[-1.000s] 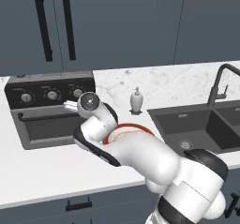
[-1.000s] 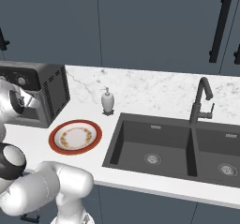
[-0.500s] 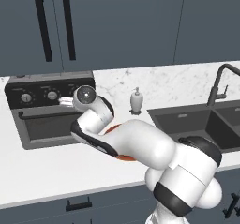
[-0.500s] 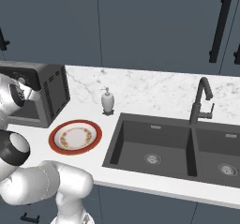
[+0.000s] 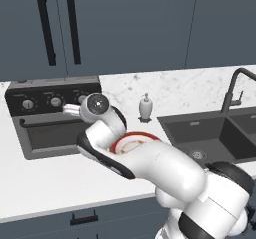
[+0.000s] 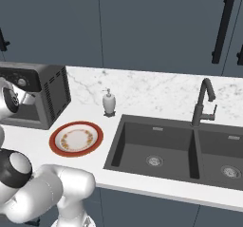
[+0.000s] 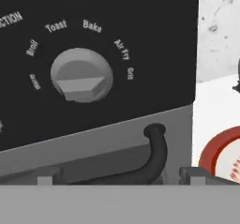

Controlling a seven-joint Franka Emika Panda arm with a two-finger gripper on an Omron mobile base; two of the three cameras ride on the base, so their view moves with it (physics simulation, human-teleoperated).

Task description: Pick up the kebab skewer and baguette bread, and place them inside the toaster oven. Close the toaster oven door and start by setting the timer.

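Toaster oven: on the counter at the left end, against the marble backsplash; boxy, grey and black, side vents visible from the right base view.
Toaster oven door: up and closed, dark glass, black bar handle running across its top edge. Nothing can be made out through the glass.
Knobs: three silver ones along the black top panel; the rightmost function knob sits dead ahead in the hand view, ringed by the labels Broil, Toast, Bake, Air Fry.
Gripper: right at the panel's right end, just in front of that knob; the finger tips stand far apart at the bottom of the hand view, nothing between them, knob not gripped.
Plate: red rim, patterned centre, on the counter just right of the oven; bare, no food on it.
Soap dispenser: small, white, upright behind the plate near the backsplash.
Sink: dark double basin, right of the plate; both bowls hold only their drains.
Faucet: dark, behind the basin divider.
Kebab skewer, baguette bread: cannot tell where they are.
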